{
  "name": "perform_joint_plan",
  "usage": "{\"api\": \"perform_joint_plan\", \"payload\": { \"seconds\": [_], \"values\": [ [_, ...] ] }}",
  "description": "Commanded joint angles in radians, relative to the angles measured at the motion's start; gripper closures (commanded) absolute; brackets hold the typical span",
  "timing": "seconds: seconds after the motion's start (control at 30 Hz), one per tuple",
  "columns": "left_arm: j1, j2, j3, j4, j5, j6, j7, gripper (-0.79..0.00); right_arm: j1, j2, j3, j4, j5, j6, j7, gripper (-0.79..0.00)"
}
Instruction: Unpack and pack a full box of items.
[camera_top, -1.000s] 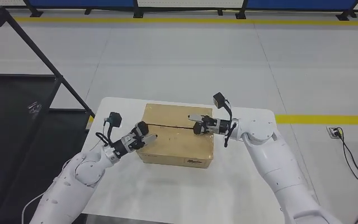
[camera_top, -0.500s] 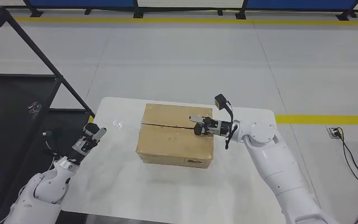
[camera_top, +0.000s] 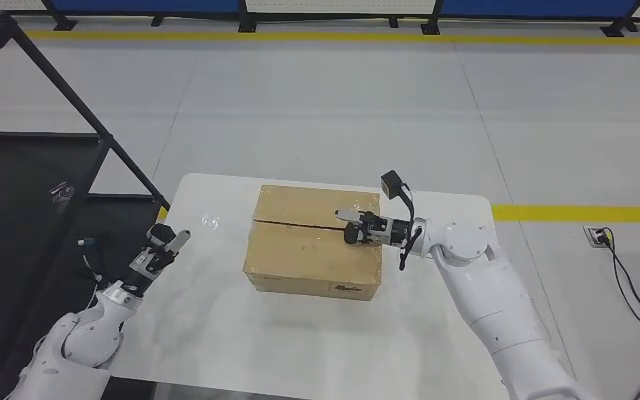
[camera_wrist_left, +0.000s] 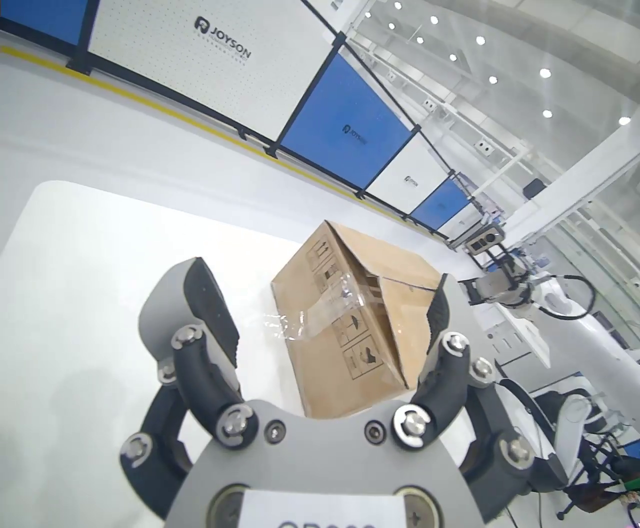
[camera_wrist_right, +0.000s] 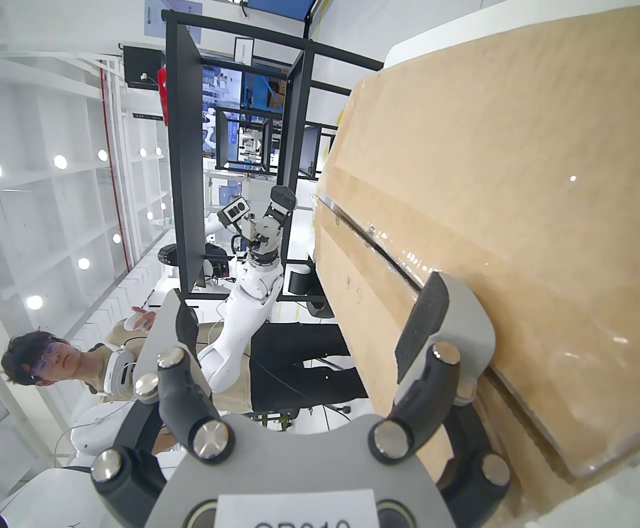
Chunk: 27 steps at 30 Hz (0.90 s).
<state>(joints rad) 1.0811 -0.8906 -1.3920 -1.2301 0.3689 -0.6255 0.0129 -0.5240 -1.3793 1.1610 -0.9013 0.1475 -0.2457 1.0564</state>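
A closed brown cardboard box (camera_top: 315, 240) sits in the middle of the white table (camera_top: 220, 330); its two top flaps meet at a taped seam. My right gripper (camera_top: 345, 224) is open over the right part of the seam, and one finger (camera_wrist_right: 440, 320) rests on the box top (camera_wrist_right: 500, 175) beside the tape. My left gripper (camera_top: 172, 238) is open and holds nothing at the table's left edge, well clear of the box. The left wrist view shows the box (camera_wrist_left: 370, 300) beyond the left gripper (camera_wrist_left: 320, 295), with a peeled strip of clear tape (camera_wrist_left: 310, 320) hanging off its end face.
A black metal frame (camera_top: 90, 130) stands off the table's left side, near my left arm. Bare table surface lies in front of the box and to its left.
My left gripper has pulled back from the box's left end to the table's left edge. The right gripper has stayed in place over the seam.
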Motion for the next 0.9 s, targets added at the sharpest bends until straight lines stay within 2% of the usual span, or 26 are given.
{"api": "perform_joint_plan", "payload": {
  "seconds": [0.0, 0.23, 0.43, 0.87],
  "values": [
    [0.002, -0.008, 0.023, -0.002, 0.103, 0.051, 0.066, -0.785, -0.003, 0.000, -0.004, 0.001, 0.004, 0.006, -0.006, -0.785],
    [-0.009, -0.027, 0.099, 0.005, 0.494, 0.228, 0.261, -0.785, -0.016, 0.002, 0.007, 0.007, 0.024, 0.032, -0.080, -0.785],
    [-0.007, -0.035, 0.138, 0.026, 0.739, 0.338, 0.381, -0.785, 0.001, 0.000, -0.005, 0.040, 0.050, 0.111, -0.067, -0.785],
    [-0.007, -0.037, 0.142, 0.031, 0.761, 0.359, 0.382, -0.785, 0.004, -0.001, -0.006, 0.045, 0.053, 0.113, -0.064, -0.785]
  ]
}}
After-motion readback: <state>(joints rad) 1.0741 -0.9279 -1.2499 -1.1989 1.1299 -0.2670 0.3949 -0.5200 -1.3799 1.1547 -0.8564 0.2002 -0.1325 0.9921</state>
